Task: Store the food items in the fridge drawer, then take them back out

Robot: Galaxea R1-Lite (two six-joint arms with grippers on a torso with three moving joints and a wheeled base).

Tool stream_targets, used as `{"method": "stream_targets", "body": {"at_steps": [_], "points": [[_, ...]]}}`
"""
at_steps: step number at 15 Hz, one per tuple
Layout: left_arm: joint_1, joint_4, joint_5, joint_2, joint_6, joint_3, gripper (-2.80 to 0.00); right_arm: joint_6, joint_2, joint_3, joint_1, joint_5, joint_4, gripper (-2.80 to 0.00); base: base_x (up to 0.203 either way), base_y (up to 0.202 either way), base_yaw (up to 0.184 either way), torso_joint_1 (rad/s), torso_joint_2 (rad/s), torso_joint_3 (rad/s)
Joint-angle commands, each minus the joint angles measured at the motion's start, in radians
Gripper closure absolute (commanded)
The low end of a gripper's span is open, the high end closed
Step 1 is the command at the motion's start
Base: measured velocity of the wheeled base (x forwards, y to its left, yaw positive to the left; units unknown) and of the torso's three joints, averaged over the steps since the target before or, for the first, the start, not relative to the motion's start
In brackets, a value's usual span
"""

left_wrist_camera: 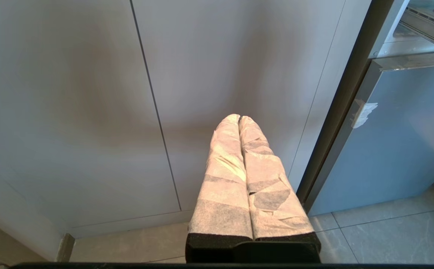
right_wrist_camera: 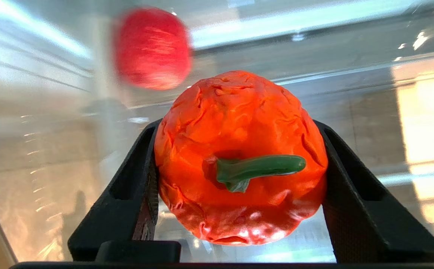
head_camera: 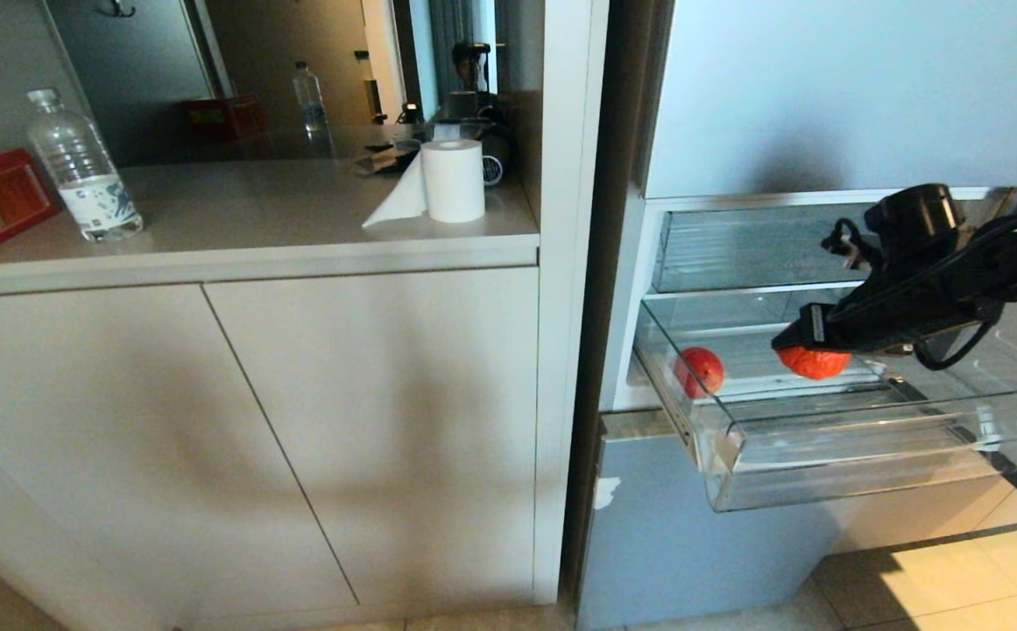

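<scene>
Right tool (right_wrist_camera: 239,209) clamped on wrinkled orange-red pepper (right_wrist_camera: 239,157) over fridge drawer (head_camera: 823,456); red apple (head_camera: 699,371) sat inside. Left tool (left_wrist_camera: 239,118) closed, empty.

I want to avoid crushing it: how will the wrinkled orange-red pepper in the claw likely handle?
The pepper has creased, dented skin, so it probably gives under pressure. The right claw spans its rounded sides, so it may slip. Set down in the fridge drawer, it could roll.
</scene>
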Motion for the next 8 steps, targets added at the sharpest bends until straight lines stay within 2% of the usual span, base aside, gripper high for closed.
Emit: {"method": "stream_targets", "body": {"at_steps": [1,5,8], "points": [[0.0,0.0,0.0,0.0,0.0,0.0,0.0,0.001,-0.227,0.077,0.018,0.0,0.001,0.0,0.0,0.0,0.0,0.0,0.0,0.0],[0.0,0.0,0.0,0.0,0.0,0.0,0.0,0.0,-0.576,0.27,0.041,0.001,-0.013,0.0,0.0,0.0,0.0,0.0,0.0,0.0],[0.0,0.0,0.0,0.0,0.0,0.0,0.0,-0.008,-0.895,0.51,0.057,0.001,-0.048,0.0,0.0,0.0,0.0,0.0,0.0,0.0]]}}
